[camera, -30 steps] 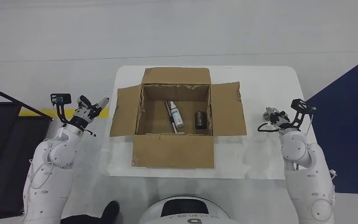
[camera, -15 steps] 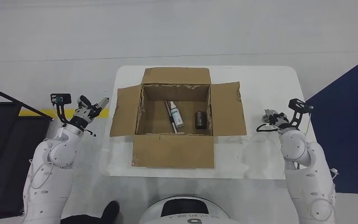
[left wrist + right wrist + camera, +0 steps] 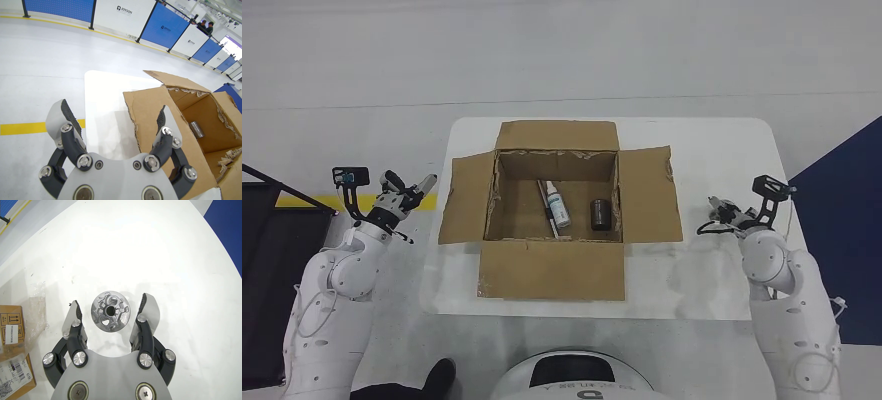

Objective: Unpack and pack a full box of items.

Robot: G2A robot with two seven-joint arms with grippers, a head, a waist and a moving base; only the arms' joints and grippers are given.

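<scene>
An open cardboard box sits mid-table with all its flaps folded out. Inside lie a white bottle, a thin rod and a dark metal cylinder. My right gripper is over the table to the right of the box, open. A round cast-metal part stands on the table between its fingers, clear of both pads. My left gripper hangs open and empty off the table's left edge, beside the box's left flap.
The white table is bare behind the box. A labelled box flap with loose clear tape lies close to the right gripper. A dark frame stands on the floor at far left.
My right gripper has shifted slightly toward the box and the table's near side. The left arm has kept still.
</scene>
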